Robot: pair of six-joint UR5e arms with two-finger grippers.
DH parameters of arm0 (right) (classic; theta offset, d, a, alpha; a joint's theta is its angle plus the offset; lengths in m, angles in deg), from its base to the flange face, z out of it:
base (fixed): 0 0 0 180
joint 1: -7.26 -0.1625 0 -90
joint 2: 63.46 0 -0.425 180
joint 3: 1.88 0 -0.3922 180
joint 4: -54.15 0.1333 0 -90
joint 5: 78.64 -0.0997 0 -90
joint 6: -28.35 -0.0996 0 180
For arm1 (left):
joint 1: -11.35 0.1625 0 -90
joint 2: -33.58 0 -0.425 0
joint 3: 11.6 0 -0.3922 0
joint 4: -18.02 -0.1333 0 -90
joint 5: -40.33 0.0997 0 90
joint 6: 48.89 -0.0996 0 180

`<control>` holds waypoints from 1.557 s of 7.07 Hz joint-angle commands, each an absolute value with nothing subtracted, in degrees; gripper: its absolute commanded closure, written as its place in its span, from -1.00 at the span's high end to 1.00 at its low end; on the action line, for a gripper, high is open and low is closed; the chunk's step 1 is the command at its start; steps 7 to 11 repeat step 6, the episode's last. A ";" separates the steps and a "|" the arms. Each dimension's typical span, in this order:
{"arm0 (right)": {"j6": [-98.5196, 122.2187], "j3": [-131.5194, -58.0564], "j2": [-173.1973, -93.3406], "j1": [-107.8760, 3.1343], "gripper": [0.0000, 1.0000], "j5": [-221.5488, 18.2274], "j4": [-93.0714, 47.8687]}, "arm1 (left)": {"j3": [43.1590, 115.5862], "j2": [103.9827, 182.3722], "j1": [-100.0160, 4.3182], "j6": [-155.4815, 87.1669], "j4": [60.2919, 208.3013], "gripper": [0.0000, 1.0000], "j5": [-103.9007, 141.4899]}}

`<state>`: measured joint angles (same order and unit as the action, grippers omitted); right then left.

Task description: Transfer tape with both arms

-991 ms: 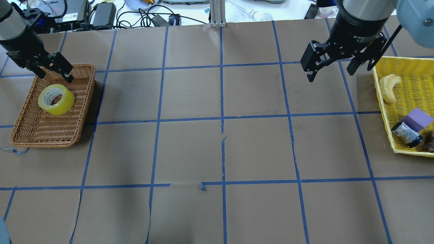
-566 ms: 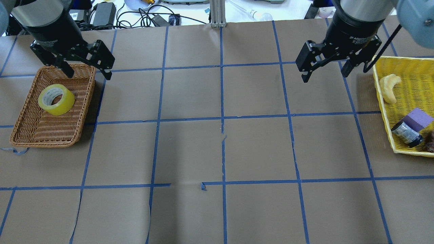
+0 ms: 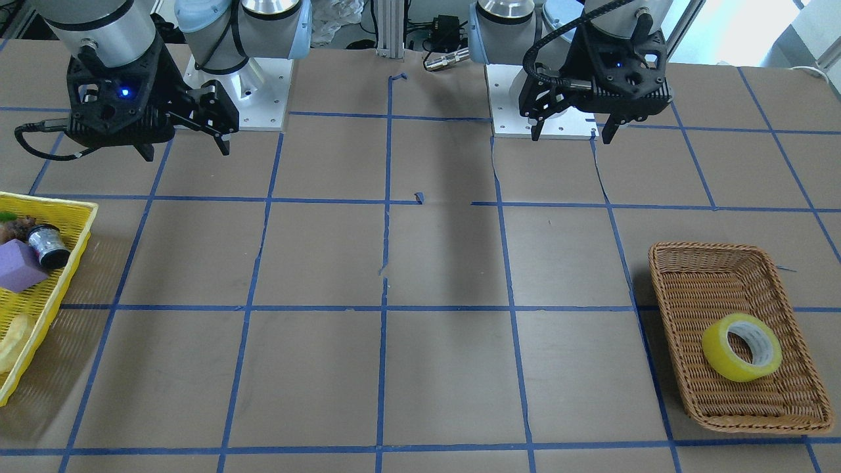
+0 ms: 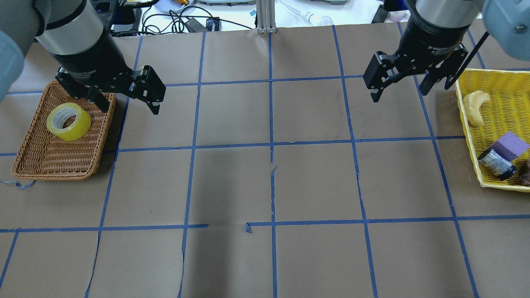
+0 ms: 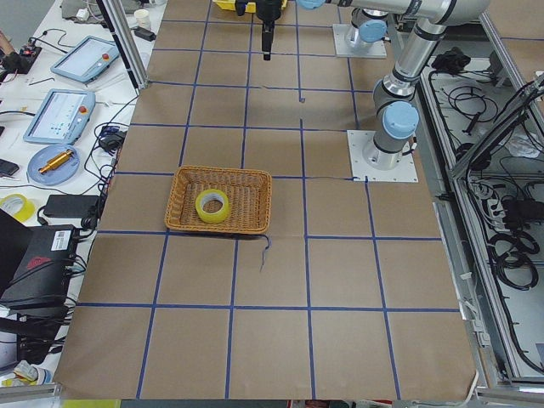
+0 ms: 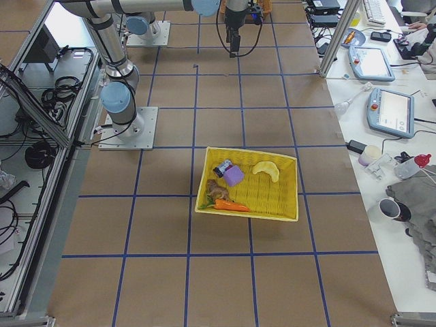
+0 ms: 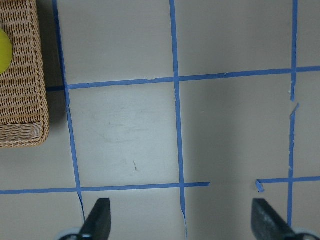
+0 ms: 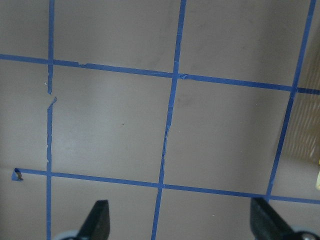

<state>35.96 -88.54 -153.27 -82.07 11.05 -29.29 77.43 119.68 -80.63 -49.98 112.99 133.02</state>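
Above tabletop [image 4: 232, 182], left hand [image 4: 129, 108] and right hand [image 4: 399, 95] splayed empty, "2F Adaptive" lettering on right; tape [image 4: 79, 126] in basket [image 4: 54, 176].

Yellow tape [image 4: 77, 126] roll — lying inside wicker basket [image 4: 54, 163].

The tape [image 4: 68, 121] is enclosed by the low rim of the wicker basket [image 4: 54, 175] and is left open from above; flat table [image 4: 232, 182] is spread alongside.

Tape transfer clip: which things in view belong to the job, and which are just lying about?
Job: tape, in the wicker basket; left gripper, open; right gripper, open.
Lying about: yellow basket holding a banana-shaped piece, purple block, small cylinder.
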 commanded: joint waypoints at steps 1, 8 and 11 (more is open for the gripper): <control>35.91 -88.63 -153.29 -82.04 1.00 11.10 -29.26 | 78.31 119.54 -80.68 -49.77 108.75 1.00 132.88; 35.91 -88.63 -153.28 -82.04 1.00 11.10 -29.00 | 79.55 119.63 -80.67 -45.65 104.22 1.00 132.35; 35.91 -88.63 -153.28 -82.04 1.00 11.10 -29.00 | 79.55 119.63 -80.67 -45.65 104.22 1.00 132.35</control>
